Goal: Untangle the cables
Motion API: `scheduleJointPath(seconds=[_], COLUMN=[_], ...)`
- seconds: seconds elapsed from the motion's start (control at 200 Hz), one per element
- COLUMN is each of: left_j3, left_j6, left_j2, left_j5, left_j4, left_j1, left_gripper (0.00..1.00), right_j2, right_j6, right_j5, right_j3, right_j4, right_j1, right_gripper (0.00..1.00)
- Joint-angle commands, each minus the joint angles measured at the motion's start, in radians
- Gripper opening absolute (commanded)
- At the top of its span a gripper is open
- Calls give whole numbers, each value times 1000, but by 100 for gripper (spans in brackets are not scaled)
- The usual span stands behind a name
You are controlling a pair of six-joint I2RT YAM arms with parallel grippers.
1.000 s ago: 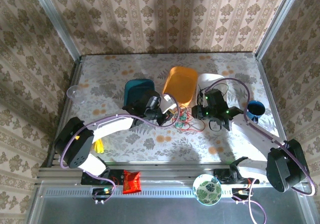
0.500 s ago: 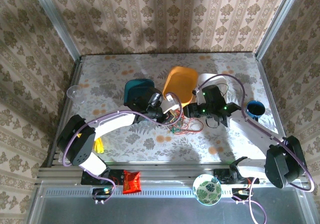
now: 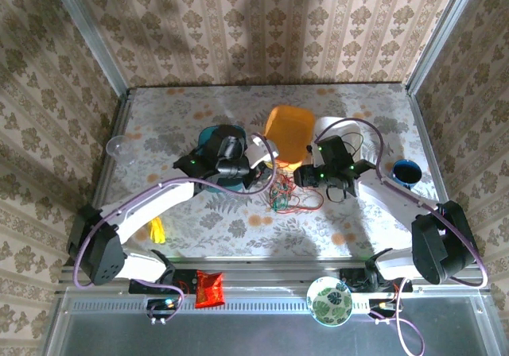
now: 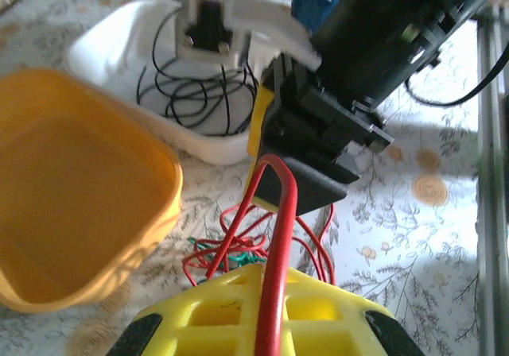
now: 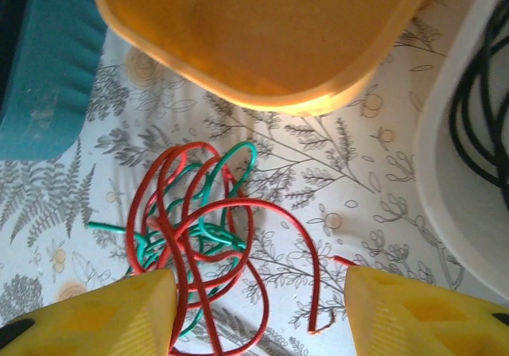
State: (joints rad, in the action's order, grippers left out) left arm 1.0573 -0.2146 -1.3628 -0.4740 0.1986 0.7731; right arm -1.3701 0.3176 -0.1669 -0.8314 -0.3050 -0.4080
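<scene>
The red cable [image 5: 238, 207] and green cable [image 5: 231, 160] lie tangled on the table between the arms, seen as one knot [image 3: 290, 199] from above. My left gripper [image 4: 270, 283] is shut on a strand of the red cable [image 4: 280, 213], which rises in a slack arc from the heap [image 4: 238, 249]. From above, the left gripper [image 3: 269, 179] hangs just left of the knot. My right gripper [image 5: 254, 316] is open, hovering over the knot with its yellow fingers [image 5: 87, 316] on either side of red loops. The black cable [image 4: 191, 94] lies coiled in the white tray [image 3: 338, 127].
An orange tray [image 3: 288, 127] and a teal tray [image 3: 213, 137] stand behind the knot. A blue cup [image 3: 406, 172] is at the right, a clear cup [image 3: 117, 145] at the left. A bowl [image 3: 328, 300] and a red packet [image 3: 209, 287] sit on the front rail.
My left gripper has pulled up with the red cable. The right gripper's jaws have spread wider and it has shifted slightly left over the knot.
</scene>
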Motion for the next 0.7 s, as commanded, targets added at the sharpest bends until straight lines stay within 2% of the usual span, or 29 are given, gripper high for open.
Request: scheduleJointPath(seconds=[0.0,0.295,0.54,0.695], left_j3=[49,141,183,200], left_j6=[-2,34,74,155], left_j2=[45,123,112,84], left_j5=[-94,-163,-163,-222], left_j4=[27,-66,-207,-373], left_j1=[-34,-115,-144,-173], left_gripper=[0,0,0,0], right_j2=[-15,-28,84,139], right_j6=[34,68,101,104], right_j5=[52,66,55,53], right_j3=[-2,31,86,119], right_j4=[-40,-22,45,85], right_j1=[14,51,88,89], right_gripper=[59,59,59,59])
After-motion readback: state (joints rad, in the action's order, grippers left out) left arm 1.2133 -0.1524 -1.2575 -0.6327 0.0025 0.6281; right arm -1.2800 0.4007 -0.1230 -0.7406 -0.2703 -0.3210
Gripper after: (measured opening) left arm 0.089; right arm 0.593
